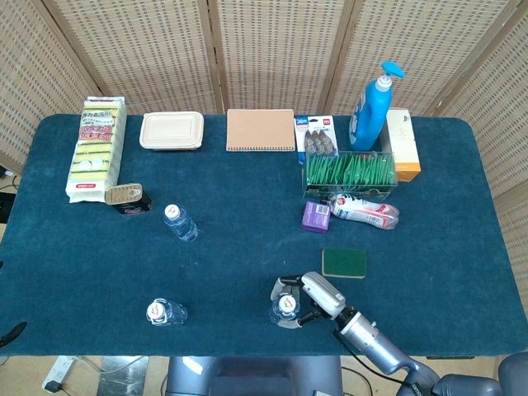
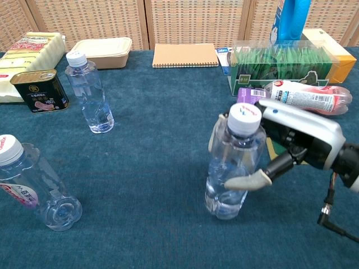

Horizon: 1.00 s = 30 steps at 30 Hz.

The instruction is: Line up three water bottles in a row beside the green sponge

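Three water bottles, all upright, well apart. First bottle (image 2: pixel 234 162): near table edge, wrapped by fingers of right hand (image 2: pixel 291 147), just left of green sponge (image 1: pixel 344 262). Second bottle (image 1: pixel 180 223): mid-left, by a tin (image 1: pixel 124 194). Third bottle (image 1: pixel 166 312): front left. Left hand: not seen in either view. Step in hand, by judgement: placing first bottle beside sponge. Next move likely needs release without tipping, then fetching the others into line.
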### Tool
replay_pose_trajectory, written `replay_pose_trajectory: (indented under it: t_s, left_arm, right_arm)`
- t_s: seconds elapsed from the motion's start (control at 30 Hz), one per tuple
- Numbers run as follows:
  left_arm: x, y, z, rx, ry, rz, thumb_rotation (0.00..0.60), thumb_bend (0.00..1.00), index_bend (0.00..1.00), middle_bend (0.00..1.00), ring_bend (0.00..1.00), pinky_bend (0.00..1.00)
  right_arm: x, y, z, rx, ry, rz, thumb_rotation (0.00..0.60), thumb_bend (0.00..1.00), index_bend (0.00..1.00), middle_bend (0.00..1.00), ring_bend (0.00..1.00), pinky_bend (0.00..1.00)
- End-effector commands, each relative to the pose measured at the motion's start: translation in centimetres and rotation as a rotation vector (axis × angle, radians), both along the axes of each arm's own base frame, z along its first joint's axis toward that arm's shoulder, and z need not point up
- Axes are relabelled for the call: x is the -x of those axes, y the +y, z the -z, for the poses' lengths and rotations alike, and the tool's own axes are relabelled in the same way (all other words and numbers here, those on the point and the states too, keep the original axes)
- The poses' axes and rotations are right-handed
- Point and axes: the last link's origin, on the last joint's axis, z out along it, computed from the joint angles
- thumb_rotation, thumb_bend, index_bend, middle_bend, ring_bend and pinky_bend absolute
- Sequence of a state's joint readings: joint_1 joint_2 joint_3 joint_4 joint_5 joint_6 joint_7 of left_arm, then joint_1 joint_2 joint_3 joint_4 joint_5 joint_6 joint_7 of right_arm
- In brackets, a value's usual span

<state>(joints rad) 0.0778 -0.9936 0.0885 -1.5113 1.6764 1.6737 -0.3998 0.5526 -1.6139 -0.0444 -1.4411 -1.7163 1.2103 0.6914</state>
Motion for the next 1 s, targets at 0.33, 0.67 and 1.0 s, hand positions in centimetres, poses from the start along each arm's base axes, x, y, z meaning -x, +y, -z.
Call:
replay_pose_trajectory:
  t_s: [0.33, 0.67, 1.0]
  left_arm:
    - [0.0, 0.0, 0.1, 0.012, -0.005, 0.005, 0.600, 0.18, 0.00, 0.00, 0.00, 0.03]
    - [0.2, 0.0, -0.3, 0.011, -0.019, 0.001, 0.600, 0.18, 0.00, 0.00, 0.00, 0.03]
    - [0.2, -0.1, -0.4, 0.013, -0.027, 0.004, 0.600, 0.18, 0.00, 0.00, 0.00, 0.03]
  right_arm:
    - [-3.0, -4.9, 0.5, 0.227, 0.036, 0.067, 0.600, 0.27, 0.50, 0.62, 0.53, 0.58]
    - [-2.2, -7.3, 1.8, 0.269, 0.142, 0.120, 0.600, 0.28, 0.50, 0.62, 0.53, 0.57]
    - [-0.1, -8.2, 0.9, 0.300, 0.261, 0.095, 0.600, 0.28, 0.50, 0.62, 0.52, 0.56]
